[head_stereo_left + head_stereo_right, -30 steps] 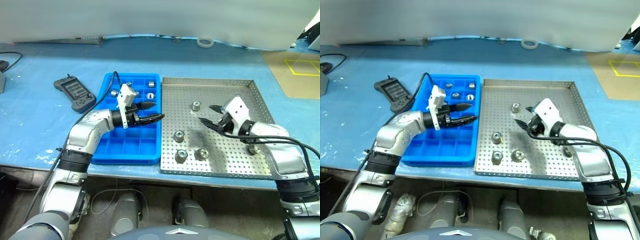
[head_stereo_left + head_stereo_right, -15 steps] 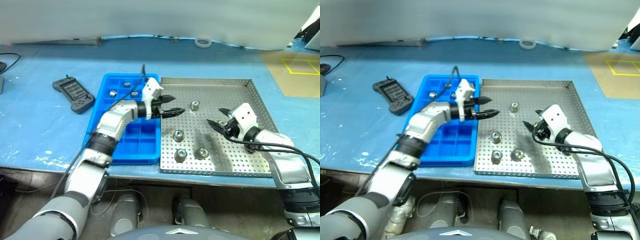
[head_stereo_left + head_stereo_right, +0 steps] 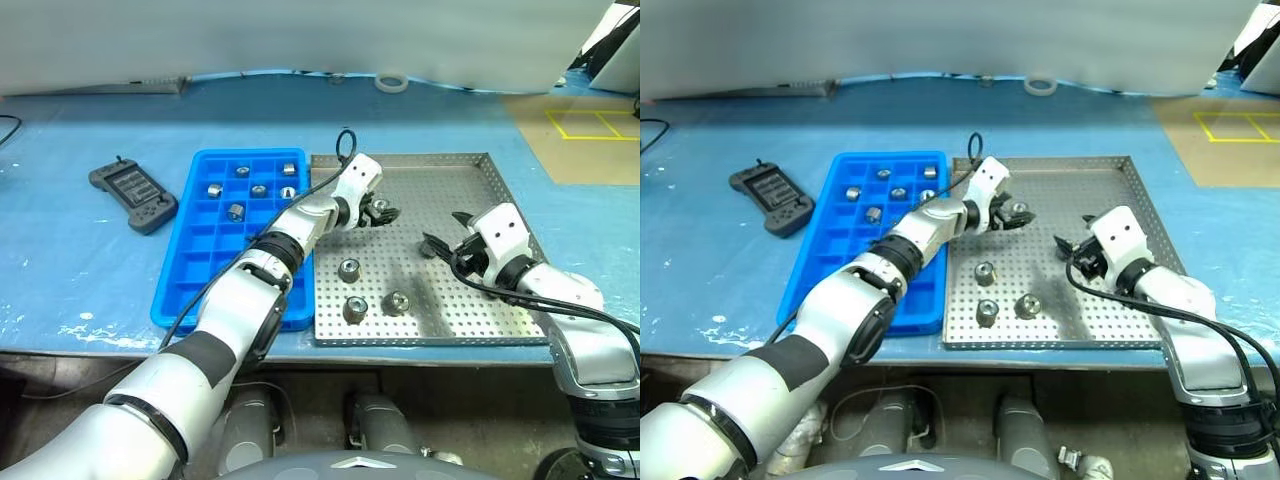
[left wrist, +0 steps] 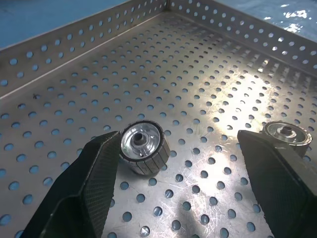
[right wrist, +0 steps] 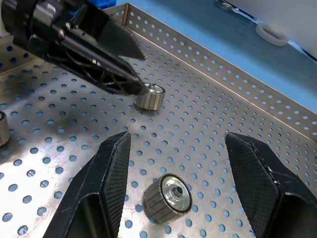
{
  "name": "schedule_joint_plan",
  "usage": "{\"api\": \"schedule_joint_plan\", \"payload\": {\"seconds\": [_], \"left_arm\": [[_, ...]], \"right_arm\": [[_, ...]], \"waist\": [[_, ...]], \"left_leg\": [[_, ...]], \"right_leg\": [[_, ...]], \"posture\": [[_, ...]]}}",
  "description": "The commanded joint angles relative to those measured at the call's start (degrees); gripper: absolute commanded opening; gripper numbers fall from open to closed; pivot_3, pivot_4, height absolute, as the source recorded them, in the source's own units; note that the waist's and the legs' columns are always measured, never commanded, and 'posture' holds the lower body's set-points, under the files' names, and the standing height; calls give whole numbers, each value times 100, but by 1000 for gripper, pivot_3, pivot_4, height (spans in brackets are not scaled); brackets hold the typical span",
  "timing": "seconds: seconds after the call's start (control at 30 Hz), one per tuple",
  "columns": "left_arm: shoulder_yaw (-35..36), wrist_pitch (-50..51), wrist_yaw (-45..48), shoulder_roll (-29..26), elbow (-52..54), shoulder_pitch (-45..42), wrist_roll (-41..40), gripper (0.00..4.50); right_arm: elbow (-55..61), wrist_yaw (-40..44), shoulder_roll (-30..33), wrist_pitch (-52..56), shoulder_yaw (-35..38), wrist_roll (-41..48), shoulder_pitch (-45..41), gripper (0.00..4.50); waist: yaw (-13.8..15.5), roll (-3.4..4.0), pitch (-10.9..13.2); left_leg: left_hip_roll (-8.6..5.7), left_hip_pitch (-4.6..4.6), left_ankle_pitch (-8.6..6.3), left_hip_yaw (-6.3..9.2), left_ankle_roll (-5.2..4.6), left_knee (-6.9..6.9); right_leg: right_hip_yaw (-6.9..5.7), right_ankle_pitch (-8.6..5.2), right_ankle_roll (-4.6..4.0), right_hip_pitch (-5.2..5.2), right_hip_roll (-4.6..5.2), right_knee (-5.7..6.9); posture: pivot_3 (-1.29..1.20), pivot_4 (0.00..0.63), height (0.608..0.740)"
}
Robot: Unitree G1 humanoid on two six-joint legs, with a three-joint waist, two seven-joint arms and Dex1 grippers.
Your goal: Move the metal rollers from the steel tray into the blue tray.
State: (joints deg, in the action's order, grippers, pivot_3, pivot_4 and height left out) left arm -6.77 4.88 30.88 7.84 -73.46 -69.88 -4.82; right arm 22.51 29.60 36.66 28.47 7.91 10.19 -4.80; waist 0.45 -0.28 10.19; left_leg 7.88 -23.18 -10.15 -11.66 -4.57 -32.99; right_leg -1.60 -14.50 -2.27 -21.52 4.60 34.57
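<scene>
The left gripper (image 3: 383, 213) reaches across from the blue tray (image 3: 190, 280) into the steel tray (image 3: 470, 310); its two black fingers stand apart, and a metal roller (image 4: 143, 148) stands upright on the perforated floor between them; one finger (image 4: 96, 168) is just beside the roller or touching it, I cannot tell which; the other finger is well apart from it. The right gripper (image 3: 440, 242) is over the right half of the steel tray, also with its fingers spread; a second roller (image 5: 168, 197) lies on the tray floor between and in front of them, not touched.

Three more rollers stand in the near part of the steel tray: one (image 3: 349, 269) near the middle, one (image 3: 355, 309) close to the near rim, and one (image 3: 396, 302) just beside it to the right. Six rollers sit already in the far compartments of the blue tray, for example one (image 3: 236, 211) in the third row; each sits in its own square.

A black remote (image 3: 133, 197) lies on the blue table cover to the left of the blue tray, well apart from it; a white tape roll (image 3: 391, 82) lies at the far edge of the table.
</scene>
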Motion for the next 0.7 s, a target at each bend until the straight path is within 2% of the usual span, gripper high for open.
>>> {"api": "schedule_joint_plan", "payload": {"seconds": [0.03, 0.37, 0.7], "left_arm": [[146, -137, -621, 186, -148, -265, 219, 3953], [158, -119, -1494, 460, -360, -110, 823, 3953], [547, -264, -1325, 695, -398, 154, 733, 3953]], "right_arm": [[354, -146, -40, 61, 199, -6, 105, 3182], [610, -433, -113, 188, 268, -72, 415, 3182], [868, -628, -188, 290, 303, -68, 618, 3182]], "waist": [[-28, 0, 0], [-152, 0, 0], [-180, 0, 0]], "left_leg": [[0, 0, 0, 0, 0, 0], [-3, -6, -7, 0, -12, -3], [-4, -11, -13, 0, -21, -3]], "right_leg": [[0, 0, 0, 0, 0, -1], [-1, 0, 0, 2, 2, -13], [-2, 1, 1, 8, 3, -33]], "posture": [[-359, 150, 740], [-419, 150, 740], [-465, 150, 740]]}}
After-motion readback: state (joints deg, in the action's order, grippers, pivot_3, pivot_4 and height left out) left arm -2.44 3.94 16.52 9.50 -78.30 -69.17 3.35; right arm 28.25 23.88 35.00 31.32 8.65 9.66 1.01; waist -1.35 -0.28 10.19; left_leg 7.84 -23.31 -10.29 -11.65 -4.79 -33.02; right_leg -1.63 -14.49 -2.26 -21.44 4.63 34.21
